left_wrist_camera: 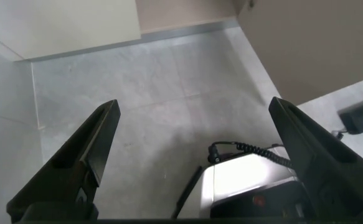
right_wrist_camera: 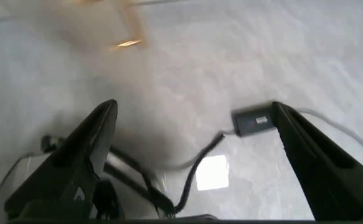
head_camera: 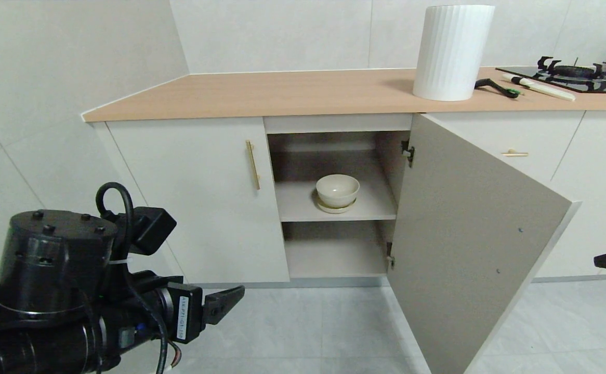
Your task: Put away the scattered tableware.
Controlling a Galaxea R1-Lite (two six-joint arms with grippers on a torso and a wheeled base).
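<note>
bowl: the cream ceramic bowl sits on a small cream plate, both on the middle shelf of the open cupboard (it looks well placed, not near the edge).
door: the grey cabinet door stands wide open, swung toward the robot's right.
left gripper: the left gripper hangs low over the grey tiled floor, well apart from the cupboard; its fingers are spread and nothing is between them.
right gripper: the right gripper is also over the floor, fingers spread and empty (one dark tip shows at the right edge of the head view).
counter: on the wooden countertop stand a white ribbed cylinder, and beside it lie a black-handled tool and a pale long utensil.
step: i judge that the bowl and plate are put away, and both arms are free between two actions.
next move: probably either to close the door, which needs the right arm to come behind its outer edge and push, or to fetch the utensils on the counter (i cannot tell if they belong to the task).
</note>
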